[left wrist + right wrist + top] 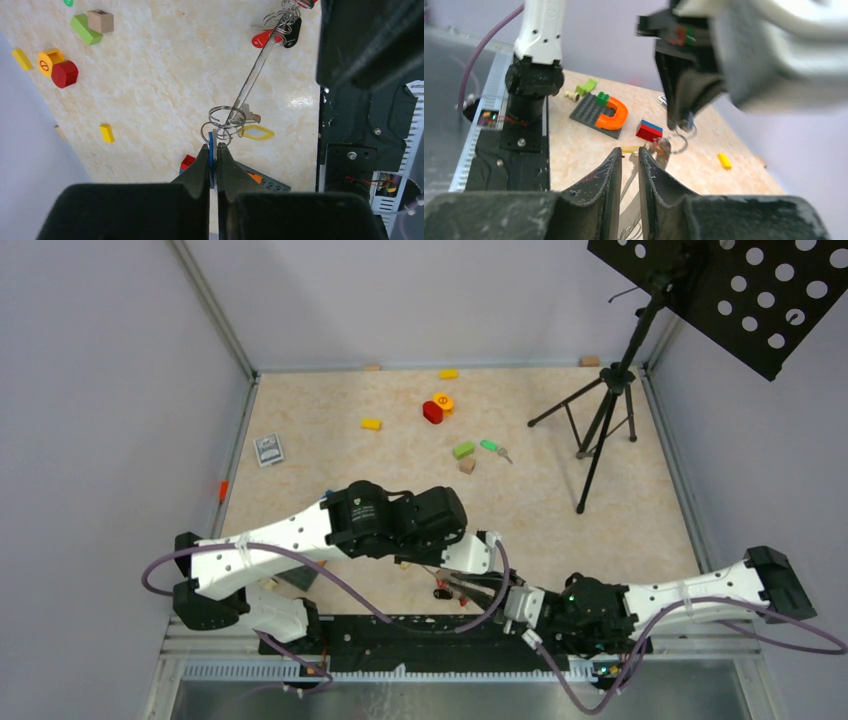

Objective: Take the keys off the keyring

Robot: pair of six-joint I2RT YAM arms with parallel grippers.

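The left end effector is seen pinched shut on the head of the blue key, which is held edge-on between the fingertips above the counter. Just beyond the tips, the key's bow is threaded onto a cluster of small metal rings. From these rings the grey strap of the keyring hangs down in a straight line. The right end effector's jaws are drawn to a narrow gap with nothing between them, and the strap hangs clear of them. At the far end of the strap a second bunch of rings is seen, with the red key and a black fob hanging from it.

A yellow outline piece is lying on the counter just beside the near rings. A red-and-blue brick is found close by, and further off a grey plate carrying an orange curved piece. Well apart, a green block, a wooden block and a red cylinder are scattered.
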